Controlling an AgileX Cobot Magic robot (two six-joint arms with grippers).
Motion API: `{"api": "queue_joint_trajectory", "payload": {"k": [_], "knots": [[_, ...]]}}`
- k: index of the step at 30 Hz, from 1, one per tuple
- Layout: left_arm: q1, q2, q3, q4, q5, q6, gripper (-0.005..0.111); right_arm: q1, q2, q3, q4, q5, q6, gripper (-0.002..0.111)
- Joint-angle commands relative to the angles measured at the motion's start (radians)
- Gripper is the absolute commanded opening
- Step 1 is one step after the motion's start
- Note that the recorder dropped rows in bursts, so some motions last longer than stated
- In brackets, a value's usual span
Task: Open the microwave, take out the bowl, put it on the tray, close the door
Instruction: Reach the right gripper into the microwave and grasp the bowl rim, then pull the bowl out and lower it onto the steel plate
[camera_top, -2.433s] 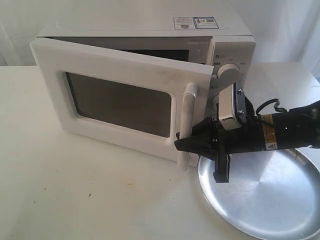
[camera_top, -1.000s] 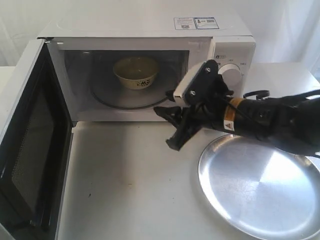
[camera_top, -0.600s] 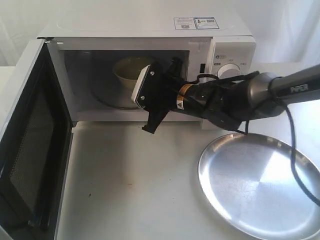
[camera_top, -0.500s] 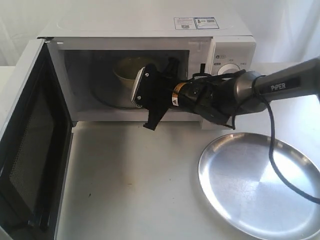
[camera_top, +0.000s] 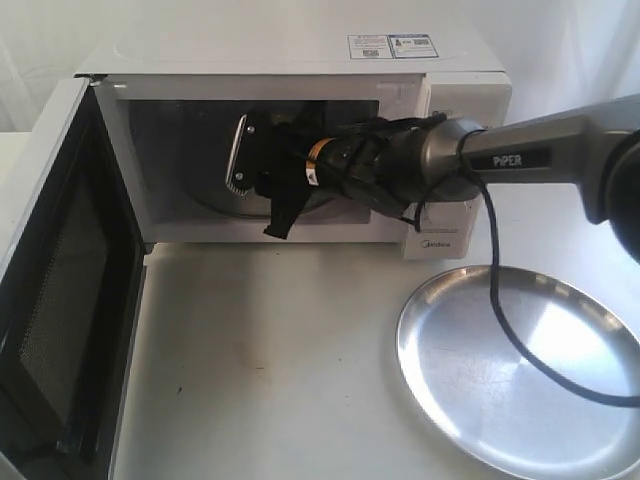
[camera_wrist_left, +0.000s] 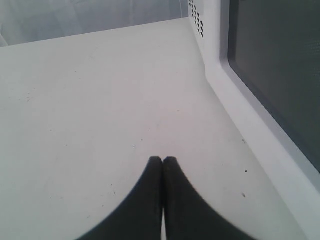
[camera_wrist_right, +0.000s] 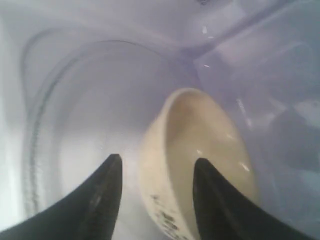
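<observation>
The white microwave (camera_top: 300, 50) stands with its door (camera_top: 60, 300) swung wide to the left, mesh side showing. My right arm (camera_top: 440, 165) reaches into the cavity and hides the bowl in the exterior view. In the right wrist view the cream bowl (camera_wrist_right: 210, 145) with dark pattern sits on the glass turntable (camera_wrist_right: 75, 125). My right gripper (camera_wrist_right: 157, 160) is open astride the bowl's near wall, one finger inside and one outside. The steel tray (camera_top: 530, 380) lies on the table at the front right. My left gripper (camera_wrist_left: 162, 159) is shut and holds nothing, well above the table.
In the left wrist view the door's outer face with its dark window (camera_wrist_left: 280, 75) stands close beside the left gripper. The white table (camera_top: 270, 360) stretches between the open door and the tray. The arm's black cable (camera_top: 500, 300) hangs over the tray's rim.
The door went from nearly shut to wide open. My right gripper left the handle, swung in front of the opening and pushed into the cavity up to the bowl.
</observation>
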Motion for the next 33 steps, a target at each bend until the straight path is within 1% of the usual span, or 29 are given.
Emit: {"api": "queue_joint_trajectory", "payload": {"k": [1, 6, 11, 14, 17, 22, 23, 30, 33], "knots": [[-0.001, -0.002, 0.003, -0.004, 0.000, -0.006, 0.000, 0.021, 0.032, -0.034, 0.001, 0.040, 0.001, 0.042], [-0.001, -0.002, 0.003, -0.004, 0.000, -0.006, 0.000, 0.026, 0.054, -0.074, 0.003, 0.066, 0.002, 0.040], [-0.001, -0.002, 0.003, -0.004, 0.000, -0.006, 0.000, 0.026, 0.056, -0.089, 0.005, 0.074, 0.007, 0.026], [-0.001, -0.002, 0.003, -0.004, 0.000, -0.006, 0.000, 0.026, 0.056, -0.089, 0.005, 0.074, 0.007, 0.025], [-0.001, -0.002, 0.003, -0.004, 0.000, -0.006, 0.000, 0.026, 0.056, -0.089, 0.005, 0.070, 0.007, 0.030], [-0.001, -0.002, 0.003, -0.004, 0.000, -0.006, 0.000, 0.026, 0.054, -0.089, 0.005, 0.072, 0.007, 0.051], [-0.001, -0.002, 0.003, -0.004, 0.000, -0.006, 0.000, 0.026, 0.054, -0.089, 0.005, 0.070, 0.007, 0.053], [-0.001, -0.002, 0.003, -0.004, 0.000, -0.006, 0.000, 0.026, 0.054, -0.089, 0.000, 0.052, -0.006, 0.052], [-0.001, -0.002, 0.003, -0.004, 0.000, -0.006, 0.000, 0.026, 0.059, -0.116, 0.000, 0.047, -0.009, 0.052]]}}
